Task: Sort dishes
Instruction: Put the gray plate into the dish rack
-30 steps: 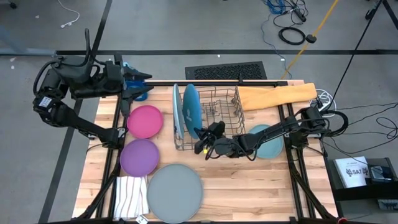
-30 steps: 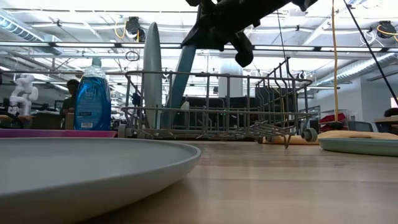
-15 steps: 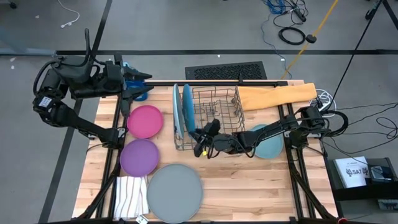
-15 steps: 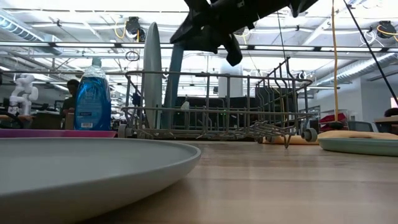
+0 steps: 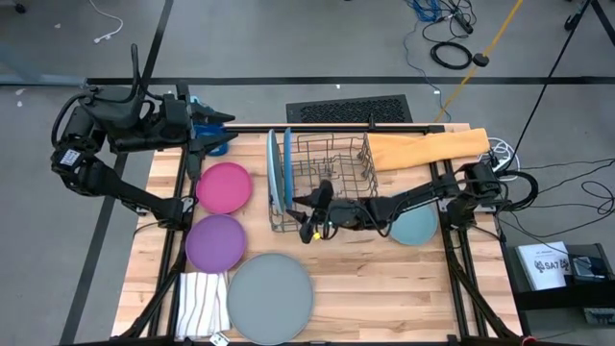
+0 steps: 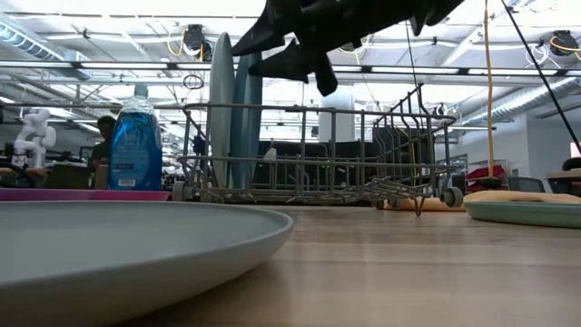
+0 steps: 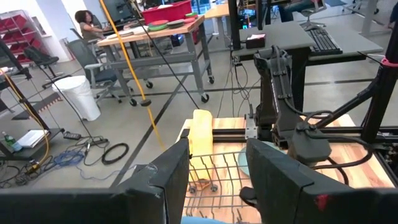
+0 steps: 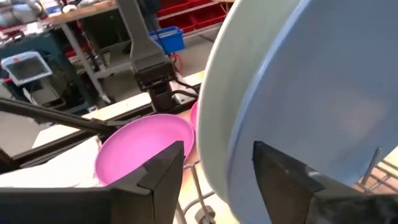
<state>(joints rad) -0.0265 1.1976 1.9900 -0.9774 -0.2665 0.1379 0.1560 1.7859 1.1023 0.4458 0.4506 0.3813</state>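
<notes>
Two dishes stand on edge in the left end of the wire rack [image 5: 338, 171]: a light blue plate [image 5: 273, 175] and, beside it, a dark blue plate [image 5: 287, 171]. My right gripper [image 5: 300, 213] is open just right of the dark blue plate's upper rim [image 6: 251, 68]. Its fingers [image 6: 272, 65] stand apart at the rim. Flat on the table lie the magenta plate [image 5: 224, 187], the purple plate [image 5: 215, 242], the grey plate [image 5: 270, 298] and the pale teal plate [image 5: 419, 229], which my right arm partly hides. My left gripper [image 5: 221, 121] hangs open over the far left corner.
A blue soap bottle [image 6: 135, 141] stands at the far left corner under my left arm. A yellow cloth [image 5: 428, 148] lies at the far right, and a striped white cloth [image 5: 202, 304] at the near left. Bare wood lies right of the grey plate.
My right gripper has moved toward the table's left edge with the dark blue plate. The plate has tipped from leaning to upright beside the light blue one. The gripper has then opened and let the plate go.
</notes>
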